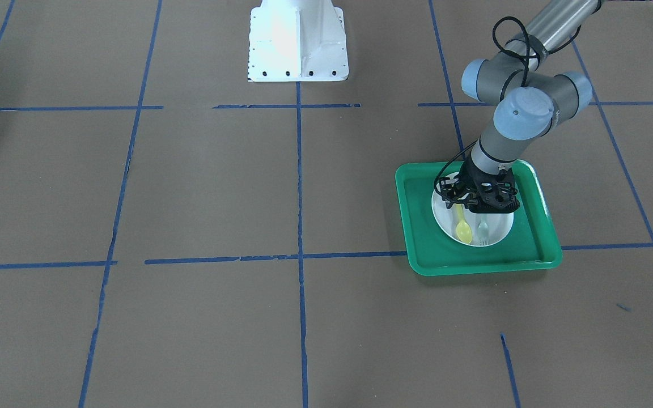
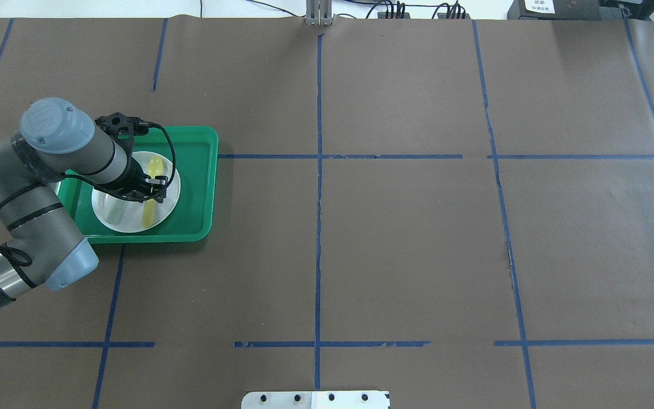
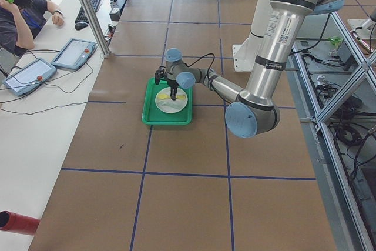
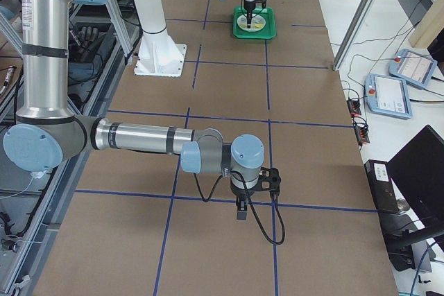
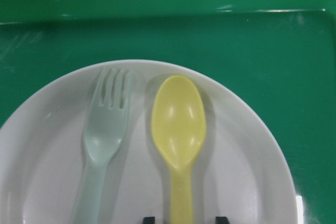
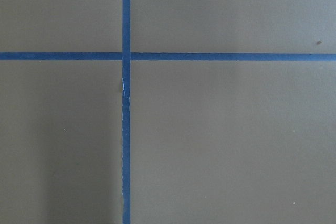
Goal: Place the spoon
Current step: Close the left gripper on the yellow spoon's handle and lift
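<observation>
Spoon lying flat on the white plate, bowl pointing away from me, handle running back between my fingertips. My left jaws are hovering low over it, spread narrowly, one tip on each side of the handle and neither one touching it, so I'm holding nothing. The plate is sitting in the green tray, and the pale fork is lying just beside the spoon, almost parallel to it.

Here's what I'm worrying about. The gap either side of that slim handle is looking small, so if I'm lifting off with any sideways drift, a tip is going to catch the handle and swing the spoon round, maybe into the fork, maybe off the rim onto the tray. If I'm closing instead, I'm gripping smooth plastic far from the bowl, and the heavier end is likely to droop or twist in the pinch. Pressing down too far is another risk: the plate is looking light, and a push off-centre could be tipping or sliding it across the tray.

My right jaws are parked well apart over the counter, near a cross of blue tape; I'm seeing them only from the side camera, so whether they're spread or closed I cannot tell.
</observation>
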